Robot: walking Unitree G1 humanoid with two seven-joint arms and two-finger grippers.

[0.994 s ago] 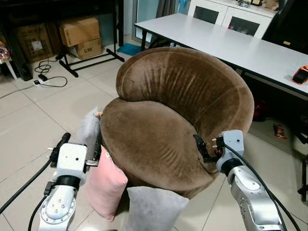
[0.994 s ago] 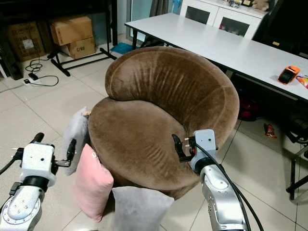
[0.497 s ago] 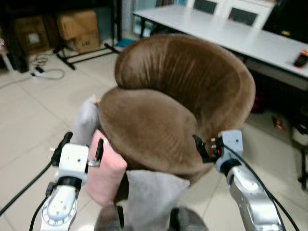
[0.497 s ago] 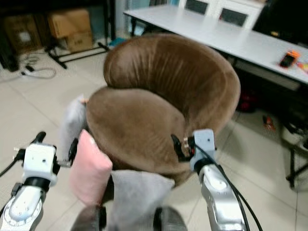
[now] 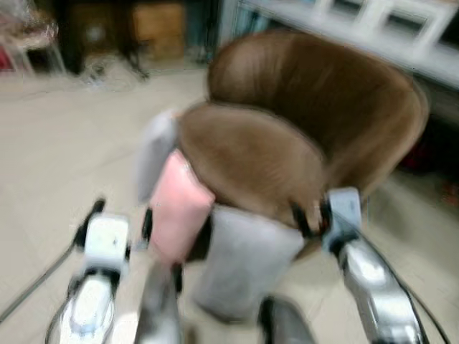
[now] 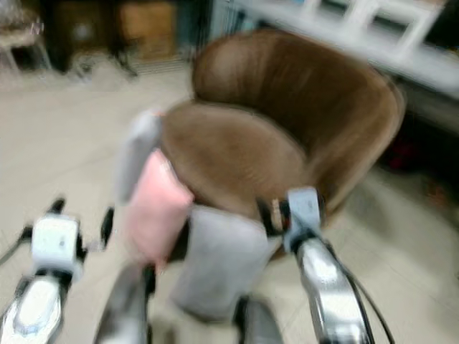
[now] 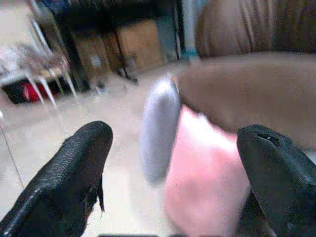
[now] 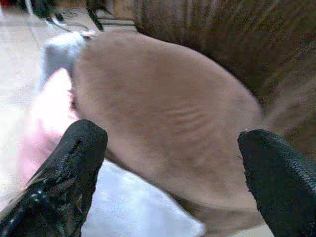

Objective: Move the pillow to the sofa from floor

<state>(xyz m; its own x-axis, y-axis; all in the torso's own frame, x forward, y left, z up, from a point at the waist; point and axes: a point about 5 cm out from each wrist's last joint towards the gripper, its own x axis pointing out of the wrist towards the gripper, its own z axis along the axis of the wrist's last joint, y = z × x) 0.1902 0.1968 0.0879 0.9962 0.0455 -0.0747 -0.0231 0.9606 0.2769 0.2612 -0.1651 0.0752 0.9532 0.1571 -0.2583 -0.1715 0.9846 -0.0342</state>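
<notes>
The head views are blurred; even so, three pillows can be counted on the tiled floor (image 5: 43, 143), all propped against the front of one round brown sofa (image 5: 315, 122). Furthest left stands a grey pillow (image 5: 154, 154) on edge; just beside it leans a single pink pillow (image 5: 176, 211), touching the seat's rim; next comes a second, larger grey pillow (image 5: 244, 261), low against the sofa's front. No pillow lies on the seat. Two grippers are raised: the left gripper (image 7: 173, 173) hovers near the pink pillow, its two black fingers (image 7: 74, 177) spread wide and released, nothing between them; the right gripper (image 8: 173, 168) hangs at the sofa's right front edge, fingers likewise parted and empty. Behind the sofa, one long white table (image 5: 358, 32) runs along the right; cardboard boxes (image 7: 140, 44) sit in the far-left shadow, too smeared to count.
</notes>
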